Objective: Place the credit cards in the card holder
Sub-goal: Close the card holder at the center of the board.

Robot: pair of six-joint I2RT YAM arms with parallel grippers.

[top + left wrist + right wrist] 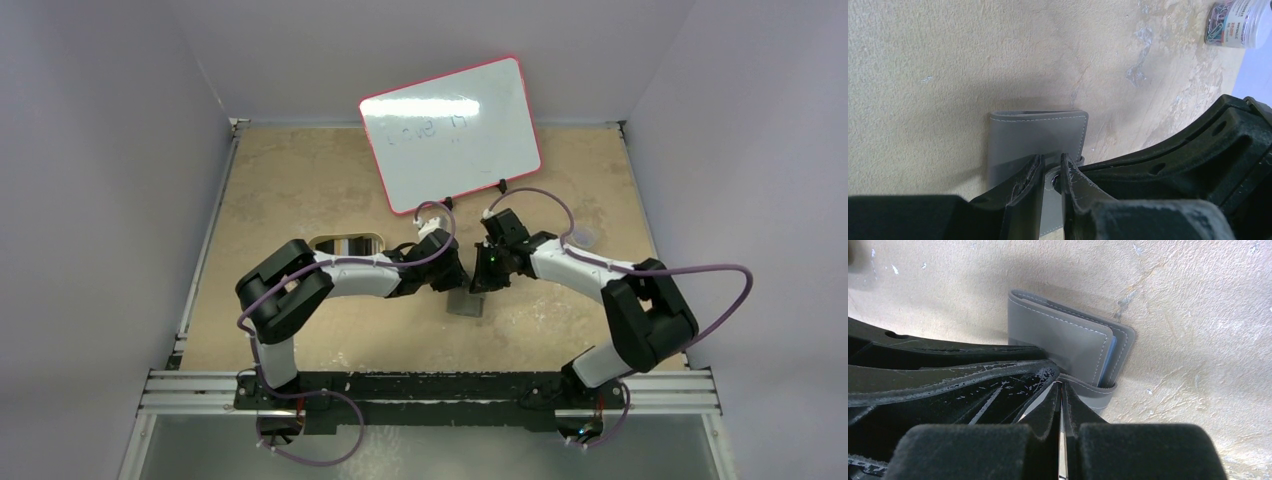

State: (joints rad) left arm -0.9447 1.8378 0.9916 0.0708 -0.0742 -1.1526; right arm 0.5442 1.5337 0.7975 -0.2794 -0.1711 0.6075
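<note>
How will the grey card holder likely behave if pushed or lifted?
The card holder lies flat and folded, so it would probably slide rather than roll. Its thin stitched covers gape at one edge, so it may flop open when lifted.

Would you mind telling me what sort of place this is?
Probably a robotics lab test cell: plain walls enclose the table, two arms are mounted on an aluminium rail, and a whiteboard stands at the back.
</note>
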